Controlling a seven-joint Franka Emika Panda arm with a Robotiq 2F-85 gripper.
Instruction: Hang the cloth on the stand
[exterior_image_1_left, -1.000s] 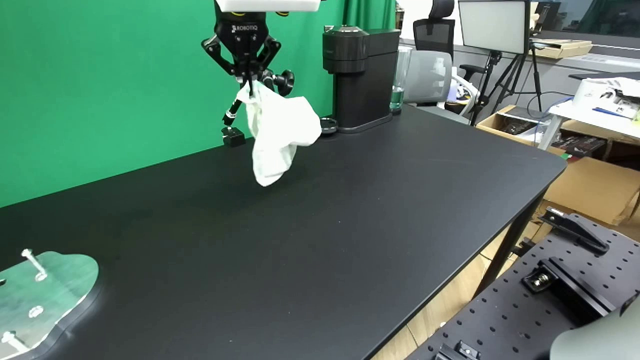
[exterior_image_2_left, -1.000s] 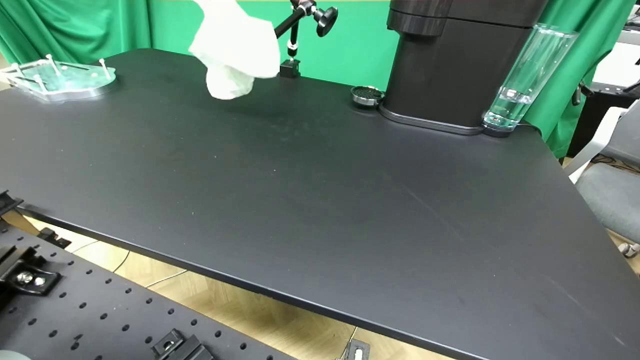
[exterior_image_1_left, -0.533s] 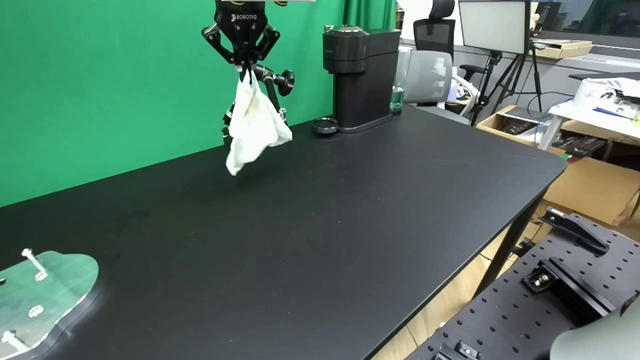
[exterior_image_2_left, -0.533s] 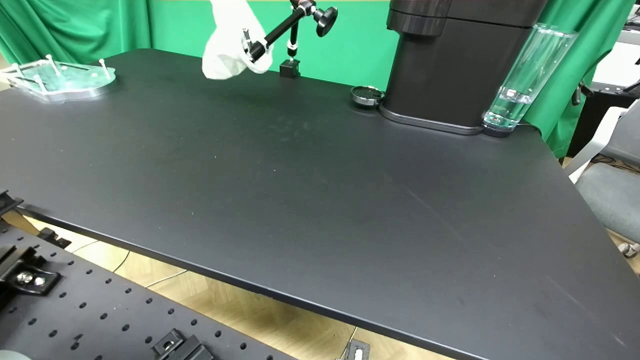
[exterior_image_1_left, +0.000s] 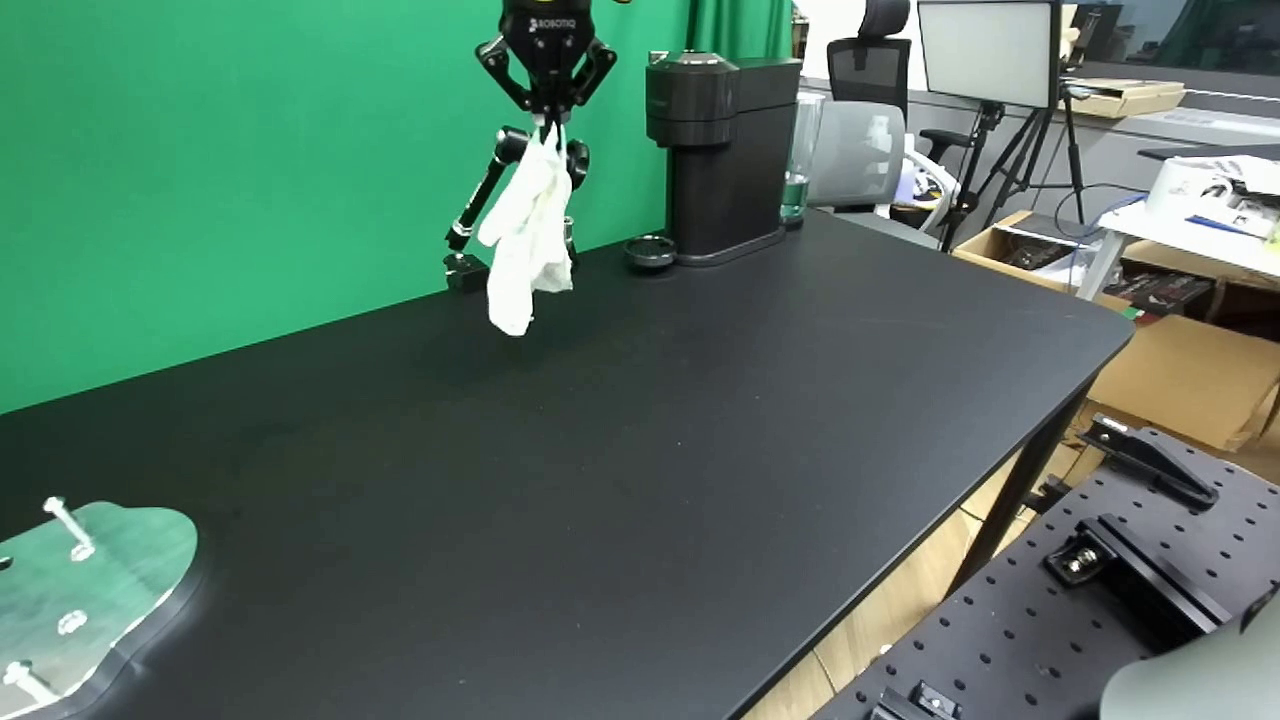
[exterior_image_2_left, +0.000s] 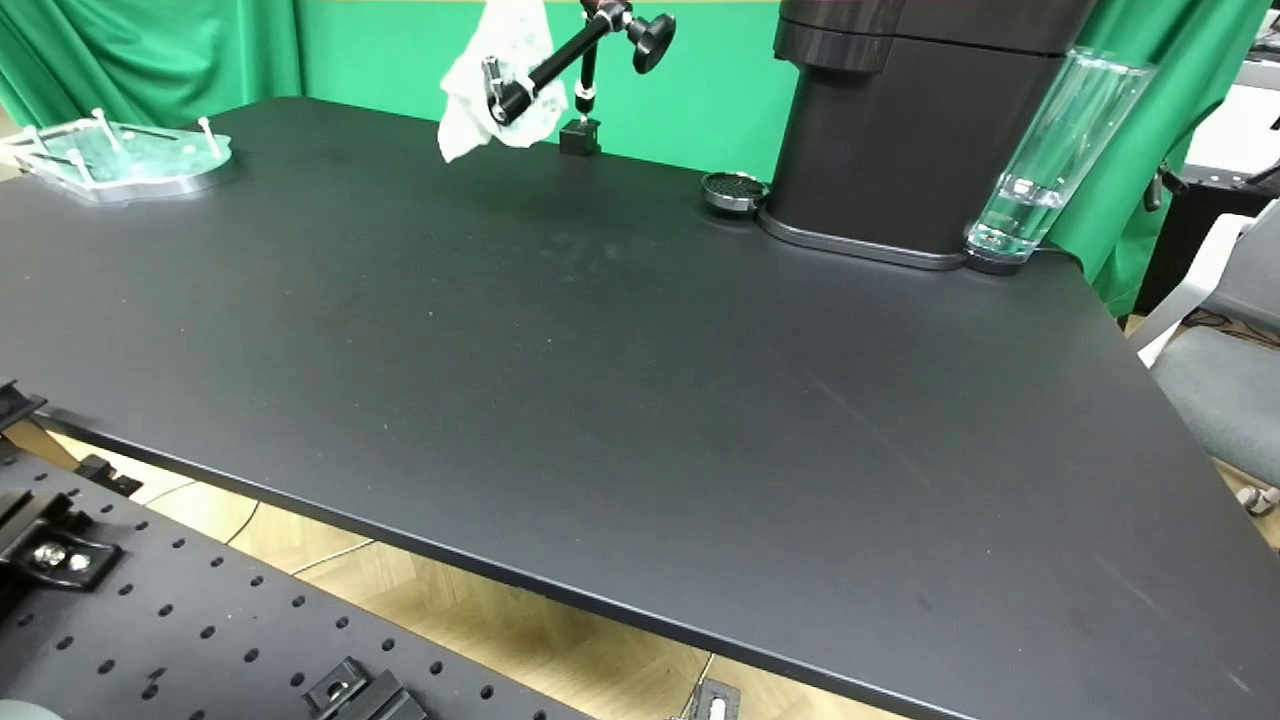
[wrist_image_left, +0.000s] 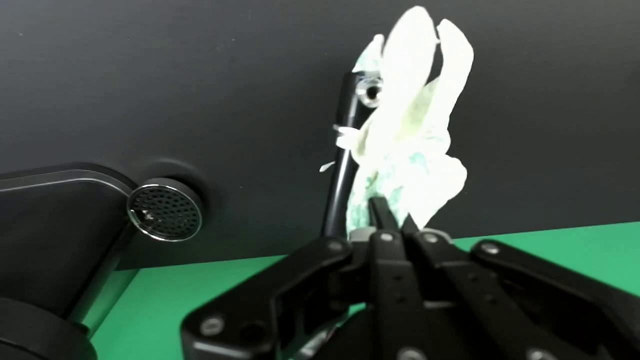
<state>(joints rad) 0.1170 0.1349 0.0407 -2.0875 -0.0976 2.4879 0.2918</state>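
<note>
The desk (exterior_image_1_left: 640, 500) carries the coffee machine (exterior_image_1_left: 720, 150) near its far corner, at the right in both exterior views. The black stand (exterior_image_2_left: 566, 56) rises by the far edge. There the end effector (exterior_image_1_left: 551, 128) points down, pinching the top of the white cloth (exterior_image_1_left: 530, 230), which hangs beside the stand's arm; whether they touch is unclear. A round dish (exterior_image_2_left: 734, 190) sits beside the coffee machine.

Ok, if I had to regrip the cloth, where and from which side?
I'd pinch the cloth at its gathered top, gripper straight down from above: the cloth hangs narrow there, fanning into loose folds below. The stand overlaps it lower down in an exterior view, so coming in low looks riskier.
</note>
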